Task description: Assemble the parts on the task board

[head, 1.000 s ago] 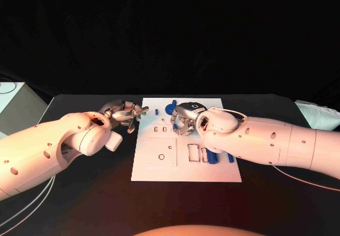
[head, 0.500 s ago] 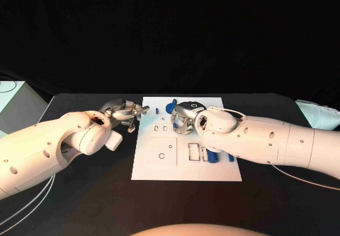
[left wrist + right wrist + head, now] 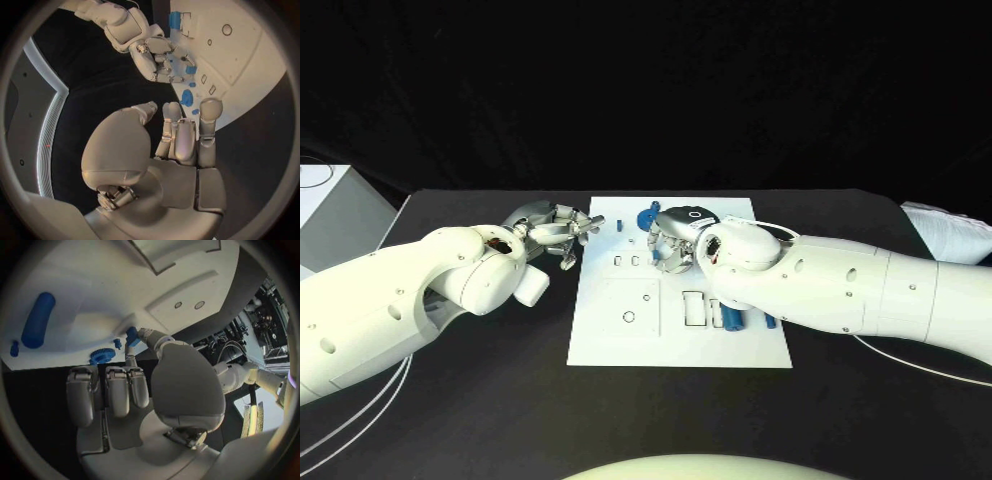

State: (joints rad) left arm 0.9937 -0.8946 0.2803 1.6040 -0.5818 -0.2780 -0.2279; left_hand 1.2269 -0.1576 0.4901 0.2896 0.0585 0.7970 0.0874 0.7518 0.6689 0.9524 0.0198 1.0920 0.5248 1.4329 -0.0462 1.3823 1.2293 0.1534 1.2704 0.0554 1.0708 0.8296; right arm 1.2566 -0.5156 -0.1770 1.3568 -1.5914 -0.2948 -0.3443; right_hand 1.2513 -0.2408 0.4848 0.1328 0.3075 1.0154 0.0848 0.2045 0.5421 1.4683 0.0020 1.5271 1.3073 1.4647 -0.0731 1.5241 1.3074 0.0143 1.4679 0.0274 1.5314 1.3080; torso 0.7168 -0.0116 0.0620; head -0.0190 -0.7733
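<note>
The parts (image 3: pixel 648 214) look small, stiff, light plastic on the white board (image 3: pixel 632 345), best pinched at their sides. Right hand (image 3: pixel 678 240) pinches one small blue piece (image 3: pixel 132 336); left hand (image 3: pixel 557 229) hovers with fingers apart, empty.

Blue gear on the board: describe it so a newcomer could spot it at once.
Start at the white task board in the middle of the black table and go to its far edge. The blue gear lies there, beside the right hand. It is round and toothed, seen in the right wrist view; the other blue parts are pegs or bars.
</note>
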